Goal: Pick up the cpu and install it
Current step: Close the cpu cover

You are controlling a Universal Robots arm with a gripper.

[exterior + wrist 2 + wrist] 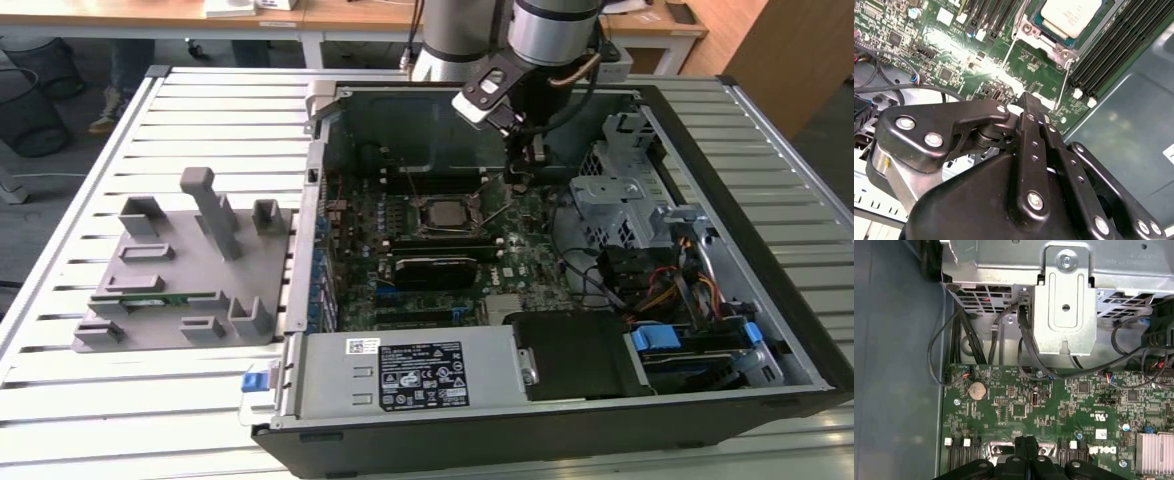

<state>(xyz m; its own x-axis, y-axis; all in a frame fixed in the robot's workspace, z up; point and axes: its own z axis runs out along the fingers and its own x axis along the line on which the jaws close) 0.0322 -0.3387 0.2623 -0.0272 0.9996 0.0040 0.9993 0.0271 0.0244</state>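
The cpu (439, 214) is a small silvery square lying in the black-framed motherboard socket (412, 213) inside the open computer case. In the second wrist view its pale metal top (1072, 15) sits in the socket frame, with thin wire levers (1008, 56) running beside it. My gripper (525, 180) hangs above the motherboard, to the exterior view's right of the socket and apart from the cpu. Its black fingers (1026, 442) are pressed together in both wrist views, shut with nothing between them (1029, 99).
A grey fixture (174, 270) with a green memory stick (154, 298) stands on the slatted table at the exterior view's left. Case walls (747, 250), a metal drive cage (1066, 305), black cables (1024, 350) and the power supply (414, 370) surround the board.
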